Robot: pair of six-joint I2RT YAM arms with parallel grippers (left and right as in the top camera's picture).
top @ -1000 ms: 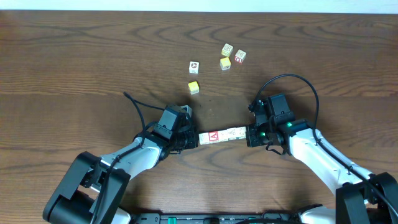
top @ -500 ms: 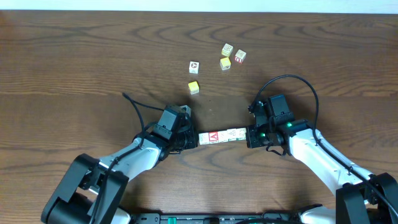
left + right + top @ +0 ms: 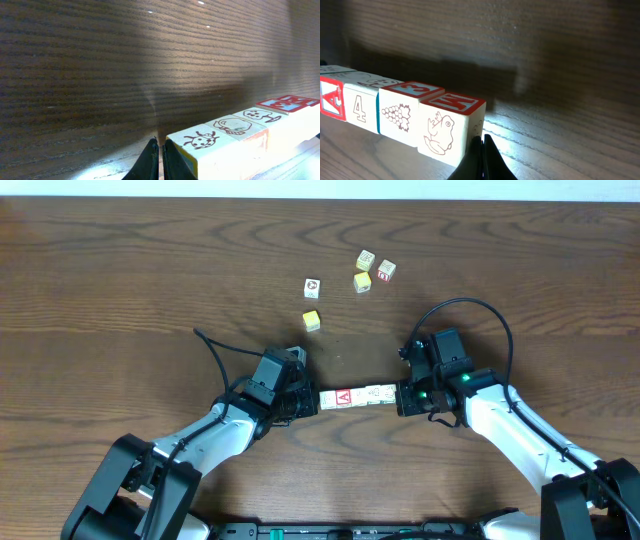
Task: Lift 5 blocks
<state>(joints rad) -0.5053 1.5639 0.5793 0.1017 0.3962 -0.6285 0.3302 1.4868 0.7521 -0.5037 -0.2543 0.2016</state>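
Observation:
A straight row of several picture blocks [image 3: 358, 396] spans the gap between my two grippers. Its left part shows a red "A" face. My left gripper [image 3: 314, 402] is shut, with its closed tips pressed against the row's left end by the ladybird block [image 3: 202, 142]. My right gripper [image 3: 402, 396] is also shut, tips against the right-end block with the frog drawing [image 3: 442, 131]. Nothing sits between either pair of fingers [image 3: 160, 152] [image 3: 482, 147]. Whether the row rests on the table or hangs just above it cannot be told.
Far from the arms lie three loose picture cubes [image 3: 312, 285] [image 3: 366, 259] [image 3: 386, 271]. Two yellow-topped cubes [image 3: 362, 281] [image 3: 312, 320] lie among them. The right arm's black cable [image 3: 470, 305] loops above its wrist. The wooden table [image 3: 120, 300] fills the view.
The block row and both grippers hold their places. Only the left arm's rear links have shifted slightly.

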